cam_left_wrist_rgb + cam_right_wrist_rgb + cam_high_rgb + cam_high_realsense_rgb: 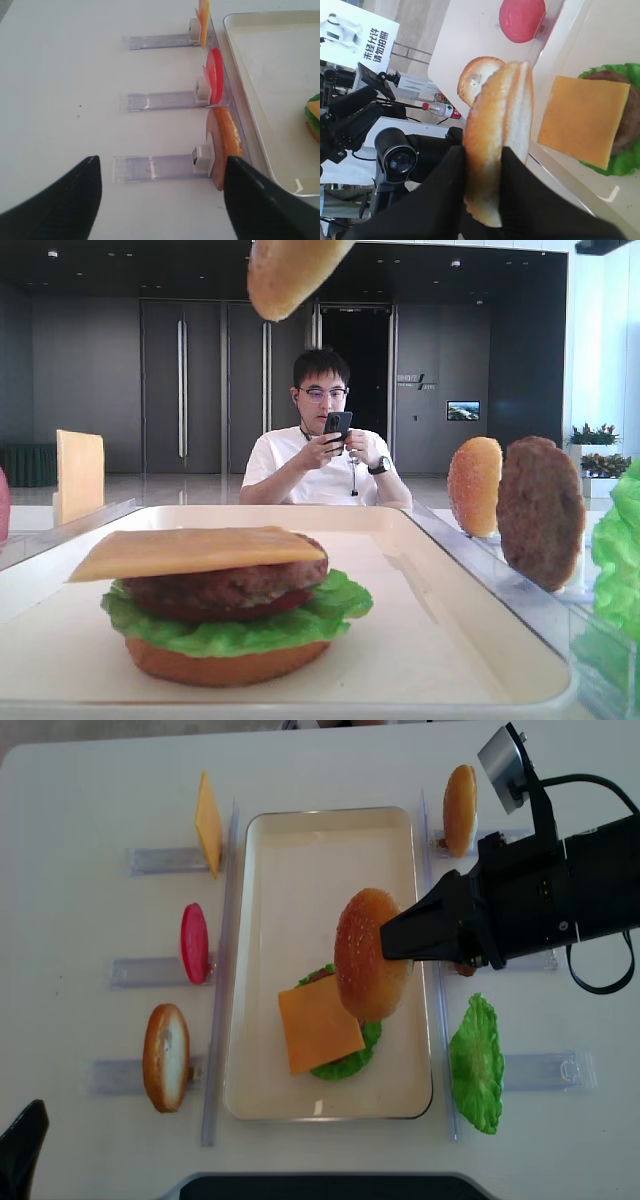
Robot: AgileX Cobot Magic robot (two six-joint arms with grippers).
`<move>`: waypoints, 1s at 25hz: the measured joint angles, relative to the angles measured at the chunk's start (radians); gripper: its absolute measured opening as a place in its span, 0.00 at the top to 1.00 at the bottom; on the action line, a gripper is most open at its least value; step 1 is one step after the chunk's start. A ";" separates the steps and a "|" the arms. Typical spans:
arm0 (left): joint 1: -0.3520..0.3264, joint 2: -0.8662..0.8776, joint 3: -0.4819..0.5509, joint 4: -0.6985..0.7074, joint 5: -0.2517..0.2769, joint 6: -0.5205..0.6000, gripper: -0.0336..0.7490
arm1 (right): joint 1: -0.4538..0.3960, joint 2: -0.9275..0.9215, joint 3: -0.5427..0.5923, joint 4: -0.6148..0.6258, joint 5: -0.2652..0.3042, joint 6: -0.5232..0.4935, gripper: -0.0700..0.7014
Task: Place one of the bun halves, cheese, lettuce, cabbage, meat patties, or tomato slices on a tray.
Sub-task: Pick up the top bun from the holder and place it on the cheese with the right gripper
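Observation:
My right gripper [392, 942] is shut on the seeded top bun half [365, 945], held on edge in the air over the cream tray [320, 850]. In the right wrist view the black fingers [520, 175] pinch the bun [495, 115] from both sides. On the tray below stands a stack: bottom bun [215, 660], lettuce [335, 605], a meat patty [225, 585] and a cheese slice [318, 1023] on top. The held bun hangs above the stack's far right side. My left gripper [162, 195] is open and empty, high over the table left of the tray.
Clear holders left of the tray carry a cheese slice [207, 823], a tomato slice [194, 942] and a bun half [166, 1056]. On the right stand another bun [460, 810], a patty [540, 510] and a lettuce leaf [477, 1063]. A seated person [322, 440] is behind the table.

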 joint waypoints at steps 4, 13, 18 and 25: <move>0.000 0.000 0.000 0.000 0.000 0.000 0.22 | 0.000 0.057 0.000 0.063 0.000 -0.063 0.68; 0.000 0.000 0.000 0.000 0.000 0.000 0.22 | 0.055 0.169 0.000 0.153 -0.011 -0.131 0.68; 0.000 0.000 0.000 0.000 0.000 0.000 0.22 | 0.122 0.228 0.000 0.183 -0.024 -0.165 0.68; 0.000 0.000 0.000 0.000 0.000 0.000 0.22 | 0.140 0.311 -0.014 0.218 -0.024 -0.194 0.68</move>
